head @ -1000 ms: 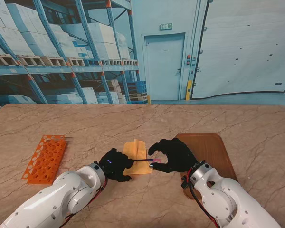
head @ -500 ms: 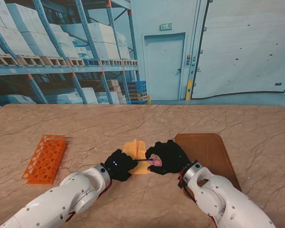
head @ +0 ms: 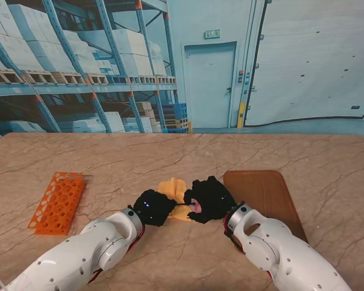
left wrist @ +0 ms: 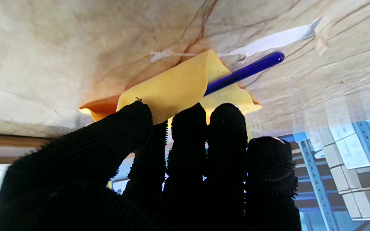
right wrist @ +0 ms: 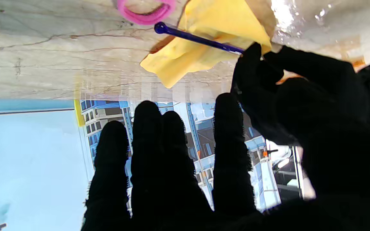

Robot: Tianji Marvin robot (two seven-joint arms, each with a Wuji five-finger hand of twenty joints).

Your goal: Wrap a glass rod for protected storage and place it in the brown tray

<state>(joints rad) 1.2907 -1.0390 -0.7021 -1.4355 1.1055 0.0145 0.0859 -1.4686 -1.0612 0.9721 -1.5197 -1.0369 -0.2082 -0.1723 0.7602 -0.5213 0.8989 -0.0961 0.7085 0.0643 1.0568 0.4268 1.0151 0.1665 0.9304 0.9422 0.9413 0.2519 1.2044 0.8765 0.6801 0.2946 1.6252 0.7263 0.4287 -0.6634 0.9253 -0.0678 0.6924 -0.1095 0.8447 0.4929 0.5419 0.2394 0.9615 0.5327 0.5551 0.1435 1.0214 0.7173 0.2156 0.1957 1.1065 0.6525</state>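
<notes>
From the stand, the two black hands met near the table's (head: 60,151) middle, over a yellow cloth (head: 170,185) that lay just left of the brown tray (head: 264,193). The left hand (head: 151,207) and right hand (head: 209,198) hid most of the rod there; only a dark sliver and a pink spot showed between them.

The left wrist view made things plainer: the blue rod (left wrist: 244,72) lay on the cloth (left wrist: 172,89), one end sticking out past the edge, and the left hand (left wrist: 159,166) had a flap of cloth curled over the rod, thumb and fingers closed on that fold.

The right wrist view showed the rod's (right wrist: 191,36) other, rounded end free beside a pink ring (right wrist: 145,13) on the marble, with the right hand's (right wrist: 242,147) thumb and forefinger apart, not pinching rod or cloth (right wrist: 210,35); its other fingers were spread, off the table.

An orange rack (head: 59,201) sat well to the left. Table beyond the hands lay open, as did the tray.
</notes>
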